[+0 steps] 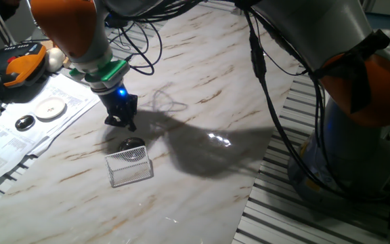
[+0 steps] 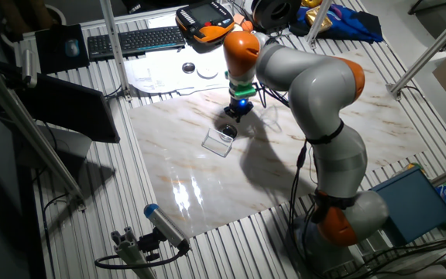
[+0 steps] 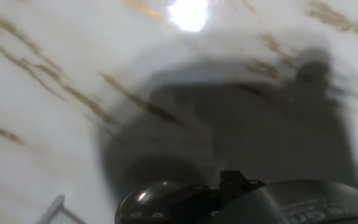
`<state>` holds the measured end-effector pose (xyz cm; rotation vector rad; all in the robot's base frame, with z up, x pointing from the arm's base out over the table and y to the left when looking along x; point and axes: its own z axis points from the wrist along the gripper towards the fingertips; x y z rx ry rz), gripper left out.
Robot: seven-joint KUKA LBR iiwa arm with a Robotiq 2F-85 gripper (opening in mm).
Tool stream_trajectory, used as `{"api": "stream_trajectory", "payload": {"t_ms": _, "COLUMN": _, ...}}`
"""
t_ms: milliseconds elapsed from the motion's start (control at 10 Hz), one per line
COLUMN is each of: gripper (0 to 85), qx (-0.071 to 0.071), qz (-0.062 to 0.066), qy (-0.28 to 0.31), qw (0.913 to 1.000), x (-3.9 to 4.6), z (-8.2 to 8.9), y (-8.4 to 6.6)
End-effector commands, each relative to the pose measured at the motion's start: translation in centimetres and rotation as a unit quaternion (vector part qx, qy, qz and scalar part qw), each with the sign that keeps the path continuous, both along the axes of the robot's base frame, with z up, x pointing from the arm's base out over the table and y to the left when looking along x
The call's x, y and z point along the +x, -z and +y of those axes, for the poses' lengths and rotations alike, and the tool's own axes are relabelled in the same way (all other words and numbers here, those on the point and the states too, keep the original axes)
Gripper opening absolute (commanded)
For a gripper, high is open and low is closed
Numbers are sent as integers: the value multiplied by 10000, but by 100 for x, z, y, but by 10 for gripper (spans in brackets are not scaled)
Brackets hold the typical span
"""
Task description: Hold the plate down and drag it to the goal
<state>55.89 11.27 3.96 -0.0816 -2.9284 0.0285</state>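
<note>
Centrally, the plate (image 1: 132, 144) lies flat on the marble-patterned desk (image 1: 202, 102), a small shiny metal dish with a dark middle; its near edge touches or overlaps the far edge of the goal (image 1: 130, 167), a see-through, mesh-textured rectangle with a pale outline. Other fixed view agrees: plate (image 2: 228, 130) at the goal's (image 2: 218, 142) far corner, not inside it. Hand view, blurred: dish rim (image 3: 157, 200) at the bottom edge, partly hidden by dark pincer housing

Pincer (image 1: 122, 122) hangs just above and behind the plate, black fingers pointing down, blue light lit on the wrist above. The tips do not touch the dish. Jaw spacing not readable in any view; nothing seen gripped

Writing: printed paper sheets (image 1: 5, 135) at the desk's left edge, text too small to read. On them a white round disc (image 1: 50, 108) and a smaller dark disc (image 1: 24, 123). Orange-and-black handheld pendant (image 1: 15, 61) beyond; keyboard (image 2: 134, 39) in the other fixed view. No brand legible
</note>
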Motion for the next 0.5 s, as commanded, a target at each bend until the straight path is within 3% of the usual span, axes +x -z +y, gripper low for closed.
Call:
{"api": "stream_trajectory", "payload": {"t_ms": 0, "gripper": 0, "qx": 2, "qz": 2, "qy": 9, "qw": 10000, "x": -18, "z": 10, "y": 11}}
{"api": "stream_trajectory", "payload": {"t_ms": 400, "gripper": 0, "qx": 36, "qz": -60, "qy": 31, "qw": 10000, "x": -93, "z": 31, "y": 93}}
